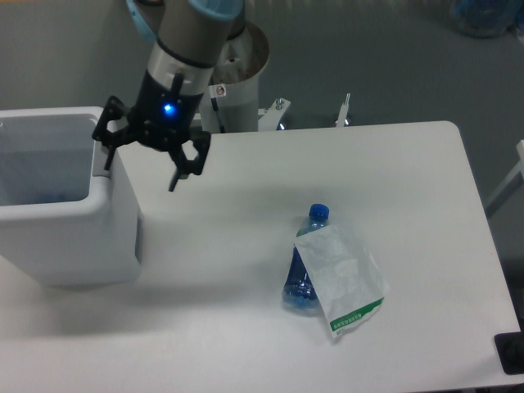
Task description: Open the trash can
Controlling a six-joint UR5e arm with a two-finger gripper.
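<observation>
Trash can (pixel 70 237): big white boxy bin at the table's left edge, top's open so you can see right down inside
Bottle (pixel 304 270): blue plastic one lying on its side mid-table, cap pointing away, well apart from the bin
Label (pixel 342 278): white sheet with a green stripe, draped over the bottle
Table (pixel 409 180): white
Gripper (pixel 143 160): fingers spread wide, holding nothing, hanging right at the bin's far right corner
Pedestal (pixel 241 82): metal cylinder behind the table
</observation>
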